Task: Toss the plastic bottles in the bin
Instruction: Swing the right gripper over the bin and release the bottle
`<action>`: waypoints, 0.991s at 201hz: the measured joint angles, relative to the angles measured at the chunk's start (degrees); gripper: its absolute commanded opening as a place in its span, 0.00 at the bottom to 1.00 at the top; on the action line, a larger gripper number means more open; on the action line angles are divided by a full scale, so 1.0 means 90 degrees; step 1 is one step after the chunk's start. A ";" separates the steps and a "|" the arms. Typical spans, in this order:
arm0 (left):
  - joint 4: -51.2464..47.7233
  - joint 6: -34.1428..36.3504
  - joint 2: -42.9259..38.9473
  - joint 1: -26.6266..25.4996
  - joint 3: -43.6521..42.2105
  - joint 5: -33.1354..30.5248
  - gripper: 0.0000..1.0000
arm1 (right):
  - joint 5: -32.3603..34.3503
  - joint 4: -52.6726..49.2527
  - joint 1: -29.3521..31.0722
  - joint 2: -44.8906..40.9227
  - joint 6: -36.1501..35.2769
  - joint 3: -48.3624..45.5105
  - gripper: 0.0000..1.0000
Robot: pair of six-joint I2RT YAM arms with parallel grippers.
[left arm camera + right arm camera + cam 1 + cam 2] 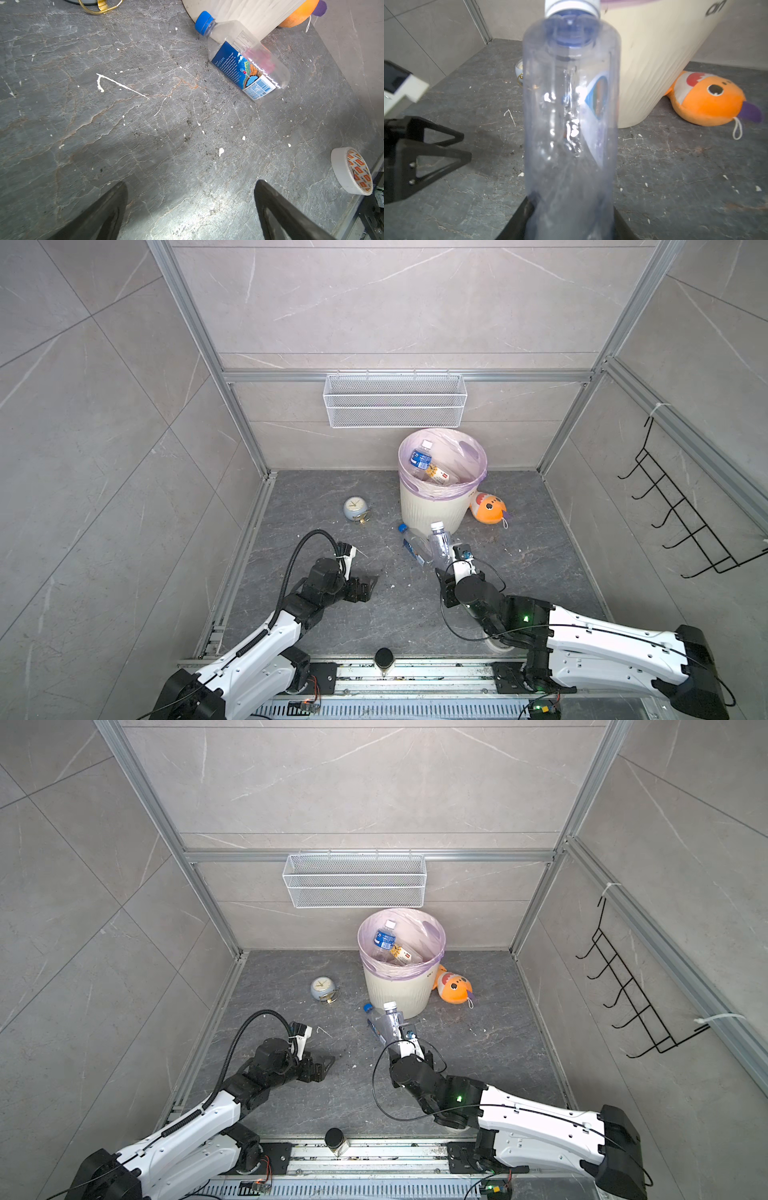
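Black jaws stand spread wide on the left gripper [191, 185], empty and low over the bench [332, 626]. Next along, a blue-capped bottle [412, 546] lies at the foot of the bin [432, 512]. The right gripper [451, 561] is clamped on the base of the white-capped bottle [571, 114], cap up, just in front of the bin. Best lift it clear above the rim, centre it, then let go, because thin plastic may slip.

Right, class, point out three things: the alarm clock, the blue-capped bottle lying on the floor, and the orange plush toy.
alarm clock [353, 504], a top view, on its dial.
blue-capped bottle [232, 64], left wrist view, on its blue label.
orange plush toy [702, 108], right wrist view, on its orange body.
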 measured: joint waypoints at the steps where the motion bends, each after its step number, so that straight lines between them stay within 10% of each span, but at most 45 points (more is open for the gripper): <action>1: 0.0000 0.0000 0.0002 0.0000 0.0000 0.0002 0.97 | 0.0010 -0.0034 0.0000 0.0012 0.0000 0.0066 0.43; 63: -0.0002 0.0022 0.0075 -0.0029 0.0032 0.0015 0.97 | -0.0146 -0.1243 -0.1304 0.1763 -0.0435 0.4124 0.46; 91: 0.0000 0.0024 0.0078 -0.0029 0.0032 0.0015 0.97 | -0.0641 -0.1564 -0.2382 0.3208 -0.0811 0.6266 0.96; 120: 0.0000 0.0024 0.0109 -0.0029 0.0032 0.0012 0.97 | -0.0753 -0.2069 -0.3330 0.4998 -0.0916 0.8531 0.99; 199: 0.0044 0.0022 0.0291 -0.0029 0.0175 0.0017 0.98 | -0.1362 -0.2688 -0.3898 0.4146 -0.0777 0.7344 0.99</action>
